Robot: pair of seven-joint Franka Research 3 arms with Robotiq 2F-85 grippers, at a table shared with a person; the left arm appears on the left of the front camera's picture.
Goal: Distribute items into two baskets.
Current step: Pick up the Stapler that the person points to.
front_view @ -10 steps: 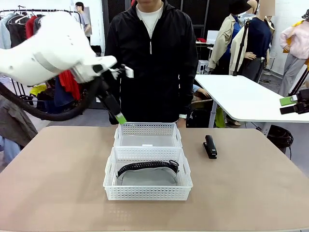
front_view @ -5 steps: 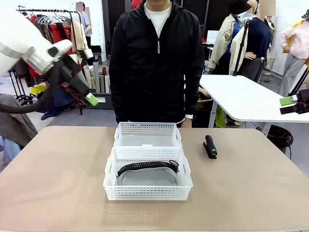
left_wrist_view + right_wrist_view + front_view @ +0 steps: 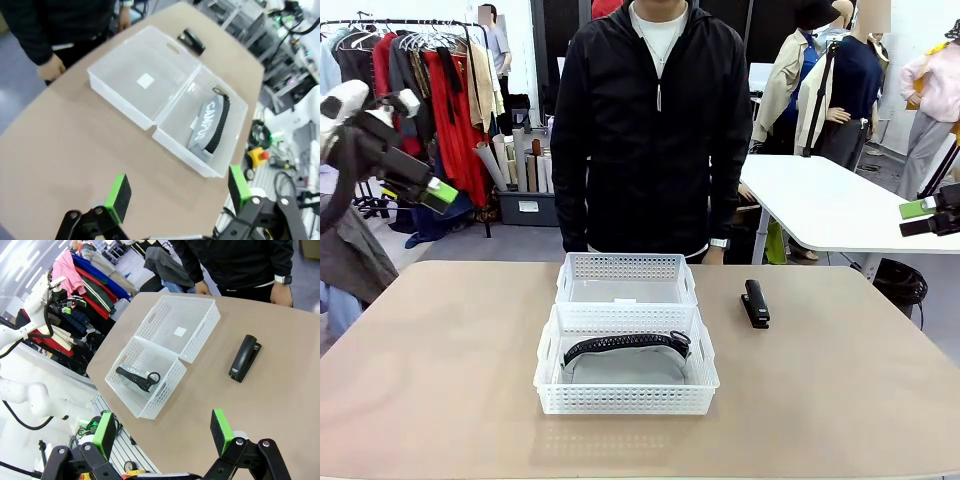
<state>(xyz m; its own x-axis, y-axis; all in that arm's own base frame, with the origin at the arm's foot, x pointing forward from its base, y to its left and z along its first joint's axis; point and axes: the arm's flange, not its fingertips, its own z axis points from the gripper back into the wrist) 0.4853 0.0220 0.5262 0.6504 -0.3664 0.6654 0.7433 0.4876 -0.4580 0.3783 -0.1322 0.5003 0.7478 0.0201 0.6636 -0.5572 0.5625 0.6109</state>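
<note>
**Front view:** a person [image 3: 655, 130] in a black jacket stands at the far edge of the tan table [image 3: 440, 350], just behind two white baskets set end to end and touching. A clothes rack [image 3: 440, 80] fills the background at left, with a white table [image 3: 820, 195] at right. The left gripper [image 3: 428, 185] hangs high at the left and the right gripper [image 3: 920, 217] at the right edge, both clear of the baskets. The near basket [image 3: 625, 398] holds the grey bag [image 3: 625, 368], its black strap [image 3: 620, 343] curving across it. The far basket [image 3: 625, 267] shows a white label [image 3: 625, 301] on its floor. The stapler [image 3: 755, 303] lies on the table to the right of the far basket, apart from it.

**Left wrist view:** the left claw's green pads [image 3: 118, 192] stand wide apart, gripping nothing — the bag below reads "CAMPUS". The person's hand [image 3: 51, 69] hangs near the far basket.

**Right wrist view:** the right claw is spread just as wide and holds nothing — the stapler [image 3: 245, 358] lies beside the far basket.
</note>
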